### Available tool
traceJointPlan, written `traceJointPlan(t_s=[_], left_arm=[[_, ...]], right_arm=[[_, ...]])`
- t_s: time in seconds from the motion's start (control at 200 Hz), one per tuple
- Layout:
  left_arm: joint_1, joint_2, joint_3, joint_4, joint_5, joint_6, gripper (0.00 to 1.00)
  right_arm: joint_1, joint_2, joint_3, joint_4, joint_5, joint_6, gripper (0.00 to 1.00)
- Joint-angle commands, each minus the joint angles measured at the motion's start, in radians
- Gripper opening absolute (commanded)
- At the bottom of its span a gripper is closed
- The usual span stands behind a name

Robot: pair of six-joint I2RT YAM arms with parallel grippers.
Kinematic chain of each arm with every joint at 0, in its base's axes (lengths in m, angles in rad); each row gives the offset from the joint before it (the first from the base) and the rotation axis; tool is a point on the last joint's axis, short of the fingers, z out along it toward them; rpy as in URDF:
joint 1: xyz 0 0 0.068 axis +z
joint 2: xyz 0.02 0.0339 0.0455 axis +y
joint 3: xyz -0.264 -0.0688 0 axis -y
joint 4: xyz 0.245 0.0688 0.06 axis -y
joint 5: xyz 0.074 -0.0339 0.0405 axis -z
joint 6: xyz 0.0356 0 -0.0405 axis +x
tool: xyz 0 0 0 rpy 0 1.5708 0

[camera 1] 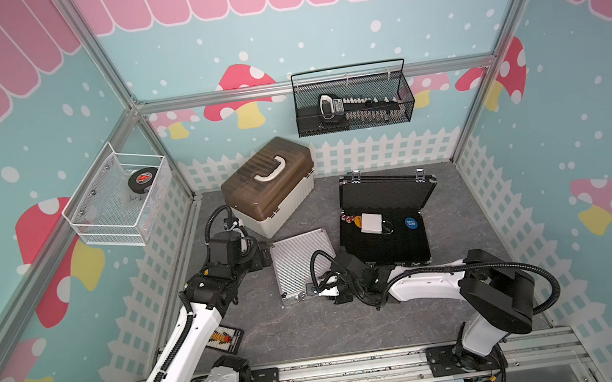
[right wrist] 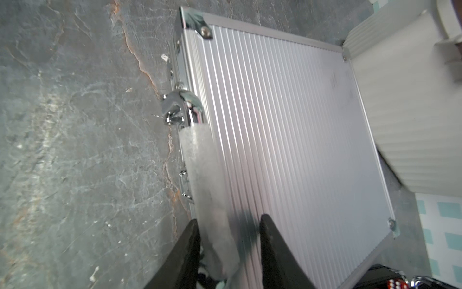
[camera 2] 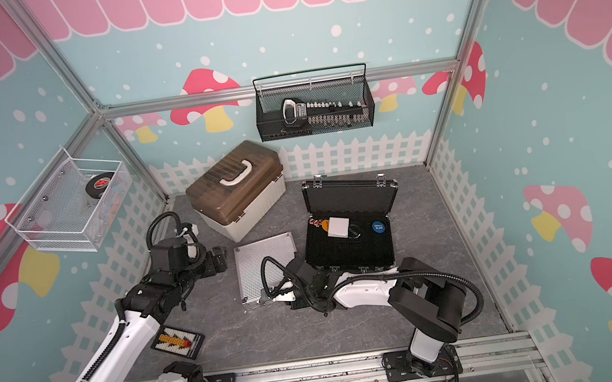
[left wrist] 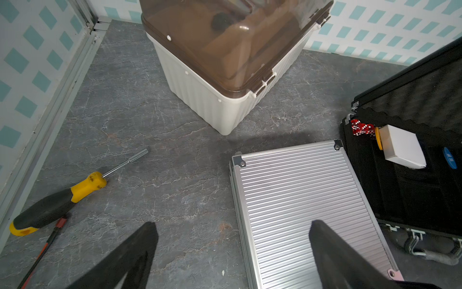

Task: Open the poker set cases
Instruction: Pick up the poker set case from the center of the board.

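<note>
Grey marbled tabletop: we see both arms at the closed square silver ribbed case, lying flat beside the open black case.
Right arm lies low and level, right gripper narrow astride the foam-wrapped handle; we cannot tell whether it pinches. Left arm bends forward, left gripper spread wide beside the silver case. Chrome latches sit partly hidden.

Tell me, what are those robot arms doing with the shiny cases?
The robot is opening poker cases. The black case already stands open, with red dice and a small white box inside. The silver case still lies shut on the table. The right claw has its fingers on either side of the silver case's padded handle, though a firm grip isn't clear. The left claw hangs wide open above that case's side edge.
</note>
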Motion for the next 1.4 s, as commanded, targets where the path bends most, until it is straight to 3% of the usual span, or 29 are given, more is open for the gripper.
traceJointPlan(t_s=[0.0,0.295,0.555,0.69,0.915,1.085,1.206,1.396], left_arm=[[0.01,-0.013,-0.008,0.019,-0.013,0.023,0.96],[0.021,-0.027,0.01,0.02,-0.018,0.063,0.96],[0.0,-0.079,0.03,0.021,0.023,0.293,0.94],[-0.066,-0.077,0.094,-0.025,0.135,0.462,0.93],[-0.297,-0.109,0.092,-0.156,0.245,0.871,0.97],[-0.375,-0.15,0.052,-0.293,0.509,1.158,0.98],[-0.406,-0.102,0.057,-0.312,0.525,1.188,0.96],[-0.487,-0.004,0.049,-0.311,0.405,1.226,0.96]], right_arm=[[0.014,0.024,0.002,0.0,0.048,0.001,0.25],[0.041,-0.046,-0.059,0.078,0.121,0.05,0.01],[0.064,-0.175,-0.153,0.236,0.209,0.072,0.0],[0.075,-0.219,-0.169,0.283,0.251,0.047,0.0],[0.092,-0.271,-0.241,0.434,0.306,0.008,0.0],[0.101,-0.292,-0.305,0.576,0.322,-0.022,0.0],[0.11,-0.298,-0.344,0.671,0.348,-0.058,0.0],[0.125,-0.322,-0.383,0.773,0.378,-0.099,0.0]])
